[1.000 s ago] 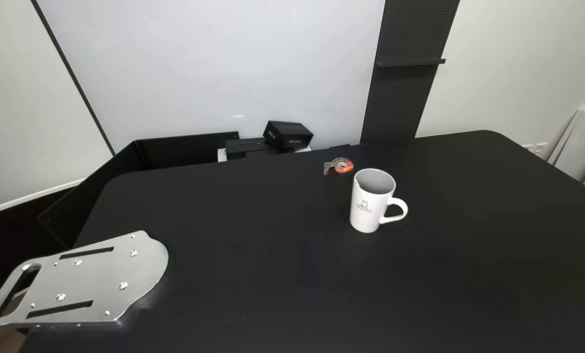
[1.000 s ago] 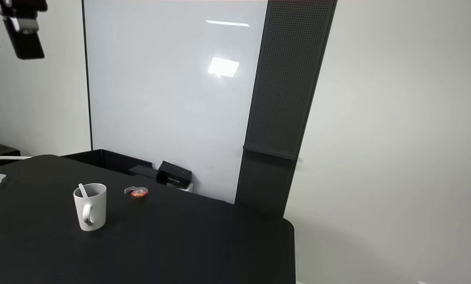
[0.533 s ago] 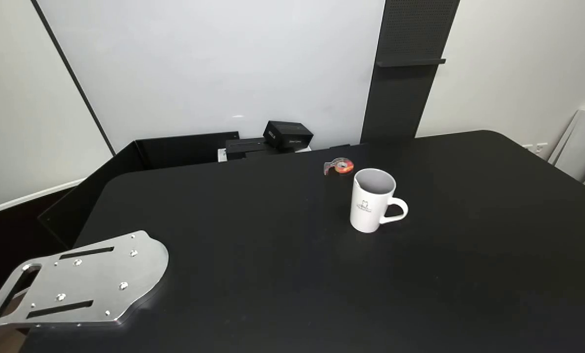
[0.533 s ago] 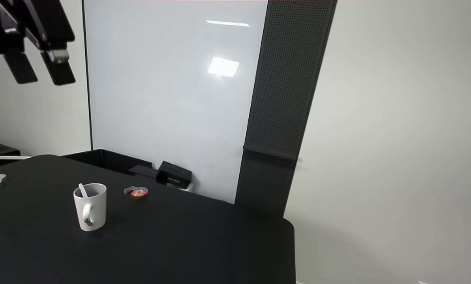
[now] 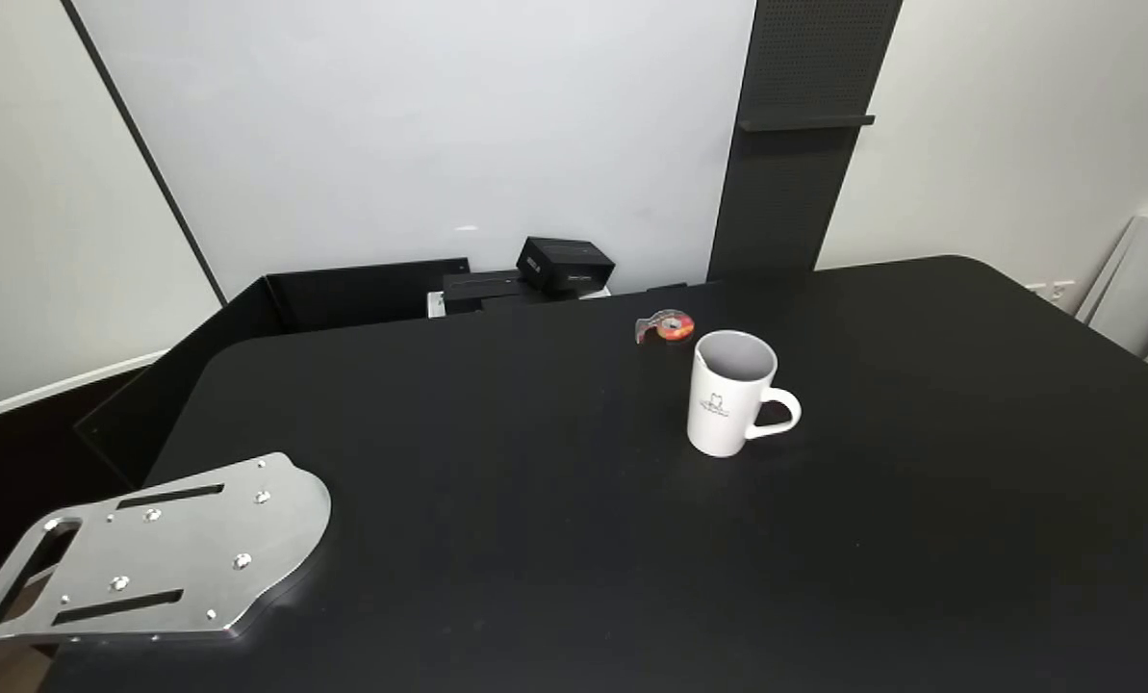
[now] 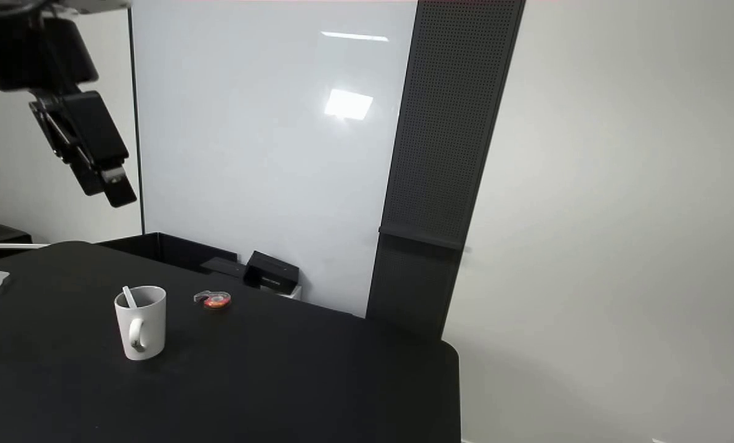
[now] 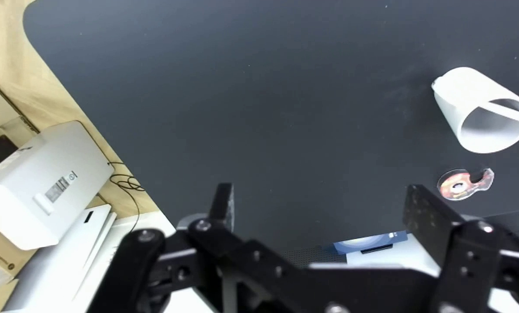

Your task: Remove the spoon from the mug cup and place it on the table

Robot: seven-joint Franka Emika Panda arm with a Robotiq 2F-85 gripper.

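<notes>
Behind the black counter [image 6: 280, 369], a glossy white panel [image 6: 250, 154] and a pale wall [image 6: 619, 184] met a dark perforated strip [image 6: 453, 135], unchanged. The white mug cup [image 6: 146, 335] stood upright on the counter in both exterior views. Inside it leaned the slim white spoon [image 6: 130, 298], one end sticking up past the rim; in the wrist view it crossed the mouth and jutted out over the rim. Neither had shifted. The tape dispenser [image 6: 214, 299] near the mug cup, the grey metal plate [image 5: 189, 539] at the counter's edge and the small black box [image 5: 566, 267] beyond the far edge had kept their places too.

It was the fingers [image 6: 119, 192] that had moved. A second earlier, in an exterior view, just their lower ends showed in the top left corner; half a second later they had dropped somewhat, and now they hung lower again, slanting, with much of the dark housing [image 6: 34, 55] behind them in sight. They were higher than the mug cup and well apart from it. Where a gap had shown between them half a second before, one now partly covered the other. The wrist view made their state plain: they were released, spread wide, with counter showing between them and the mug cup off to one side. A white box [image 7: 55, 182] showed past the counter's edge there.
</notes>
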